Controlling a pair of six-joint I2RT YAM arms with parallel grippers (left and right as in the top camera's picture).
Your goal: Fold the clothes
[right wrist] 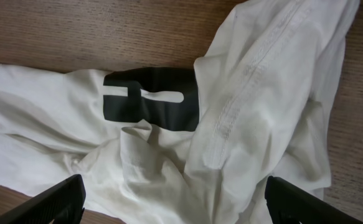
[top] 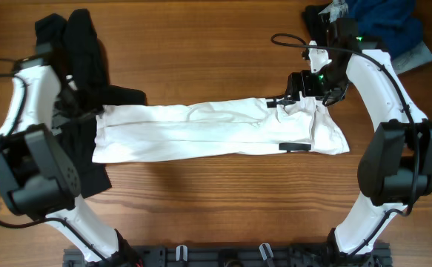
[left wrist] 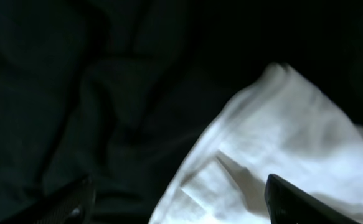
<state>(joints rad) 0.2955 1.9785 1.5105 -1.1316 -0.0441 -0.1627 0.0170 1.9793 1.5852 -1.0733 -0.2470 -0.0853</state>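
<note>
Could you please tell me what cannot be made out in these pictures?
Left wrist: black cloth too dark to identify.
Right wrist: black print partly covered by a T-shirt fold.
Overhead: blue cloth cut off by the top edge.

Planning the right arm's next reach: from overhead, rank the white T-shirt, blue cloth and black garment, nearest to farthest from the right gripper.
1. White T-shirt, directly under the right gripper.
2. Blue cloth, back right corner.
3. Black garment, far left side.
</note>
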